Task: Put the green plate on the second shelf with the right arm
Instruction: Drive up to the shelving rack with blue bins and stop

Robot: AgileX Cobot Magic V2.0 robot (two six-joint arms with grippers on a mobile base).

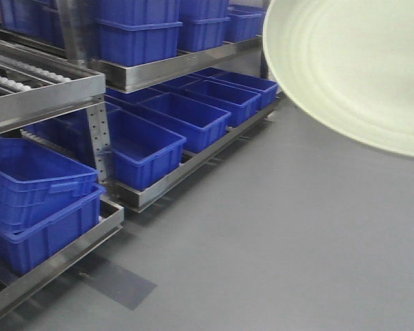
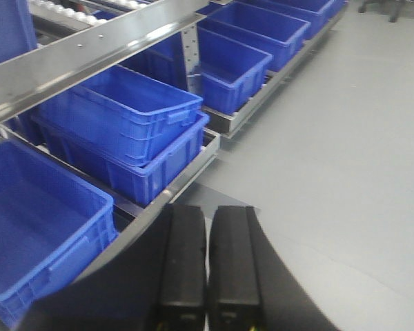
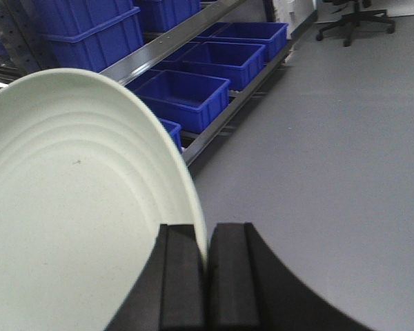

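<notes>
Rim of the green plate point(image 3: 76, 207) is clamped between the right gripper's point(image 3: 207, 234) jaws, close in. The plate is held tilted in the air over grey floor point(image 1: 297, 241), right of the steel shelves point(image 1: 172, 69). Left gripper point(image 2: 207, 217) is seen pressed closed, nothing gripped. Beyond, blue bins point(image 1: 186, 117) are lined on the shelves; farthest, a chair point(image 3: 352, 21).

The green plate point(image 3: 69, 207) has a pale, matt surface, smooth apart from faint concentric rings; its material cannot be told. The blue bins point(image 1: 145, 148) are moulded plastic with a slight sheen and ribbed rims. The shelf rails point(image 1: 172, 69) are bare grey metal with a dull finish, and light reflects along their edges. The perforated upright point(image 1: 99, 138) is the same metal. The floor point(image 1: 283, 227) is smooth, grey and matt. The right claw point(image 3: 206, 276) and left claw point(image 2: 208, 269) are black, matt and plastic-looking.
</notes>
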